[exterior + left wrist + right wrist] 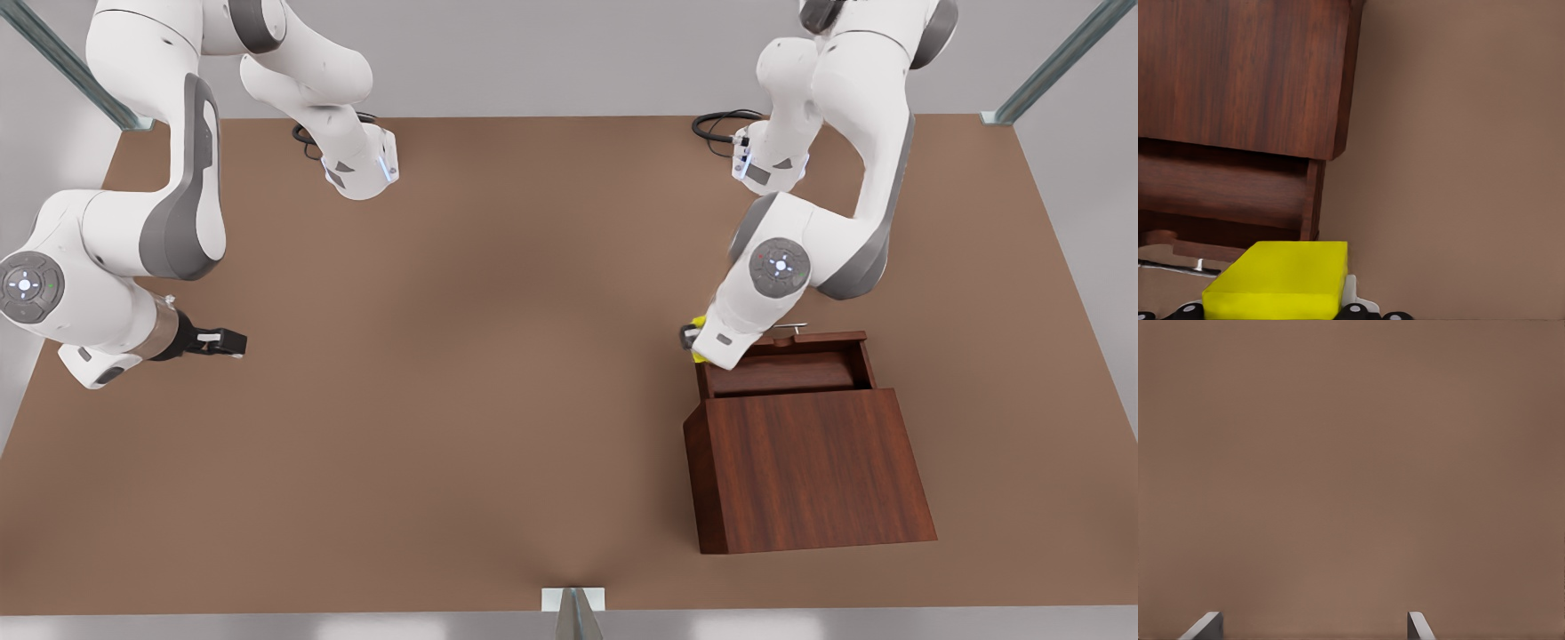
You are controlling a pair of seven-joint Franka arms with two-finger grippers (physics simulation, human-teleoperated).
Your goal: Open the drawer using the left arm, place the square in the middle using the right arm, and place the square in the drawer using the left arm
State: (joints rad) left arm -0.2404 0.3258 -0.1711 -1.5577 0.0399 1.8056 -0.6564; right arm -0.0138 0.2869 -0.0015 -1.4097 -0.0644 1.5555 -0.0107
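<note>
Wooden box (pixel 805 471): nearest to me in the front view, on that view's right side. I see a dark reddish-brown body standing on the brown table (pixel 462 400).

Drawer (pixel 782 366): I see it pulled out of the box on the far side, open, its tray showing bare wood. Its small silver handle (pixel 791 327) sits at the far front edge.

Left gripper (pixel 695 342): I have it at the drawer's corner on the front view's left, just beside the tray wall and a little outside it. It is clamped on the square; the left wrist view shows the cube sitting between the dark fingers (pixel 1355 310).

Square (pixel 1279 280): I read it as a bright yellow block held in the left gripper, with the open drawer just beyond it in the left wrist view. In the front view only slivers of yellow peek out around the hand, beside the drawer corner. I cannot tell whether it is over the tray yet.

Right gripper (pixel 227 342): waiting well apart, at the front view's left. Its fingers (pixel 1205 628) are spread wide over bare table, holding nothing.
</note>
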